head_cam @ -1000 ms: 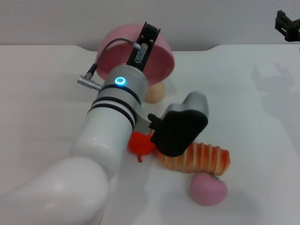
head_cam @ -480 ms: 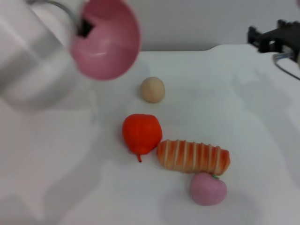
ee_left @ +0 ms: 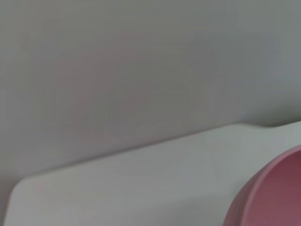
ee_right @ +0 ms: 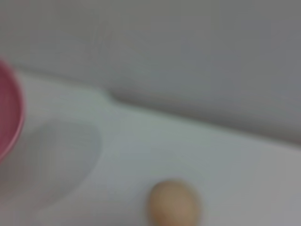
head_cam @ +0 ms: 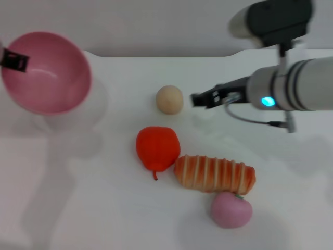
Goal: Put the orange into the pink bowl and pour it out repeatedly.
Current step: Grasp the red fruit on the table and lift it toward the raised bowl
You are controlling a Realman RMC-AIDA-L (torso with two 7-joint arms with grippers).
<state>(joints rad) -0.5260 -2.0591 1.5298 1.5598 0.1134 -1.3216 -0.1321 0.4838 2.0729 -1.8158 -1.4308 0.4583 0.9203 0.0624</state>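
The orange (head_cam: 157,147) lies on the white table near the middle, its stem toward me. Off the table at the far left hangs the pink bowl (head_cam: 47,72), tilted with its empty inside facing me. My left gripper (head_cam: 14,60) is shut on the bowl's left rim, and only a black piece of it shows. The bowl's edge also appears in the left wrist view (ee_left: 273,197) and the right wrist view (ee_right: 7,117). My right gripper (head_cam: 205,99) hovers above the table, right of the beige ball and behind the orange.
A beige ball (head_cam: 169,99) (ee_right: 174,205) sits behind the orange. A striped long bread (head_cam: 214,174) lies right of the orange, touching it or nearly so. In front of the bread sits a small pink fruit (head_cam: 231,209). The table's back edge runs below a grey wall.
My left arm has carried the bowl left and down, away from the fruits. My right arm has swung in from the far right toward the beige ball. The orange lies still.
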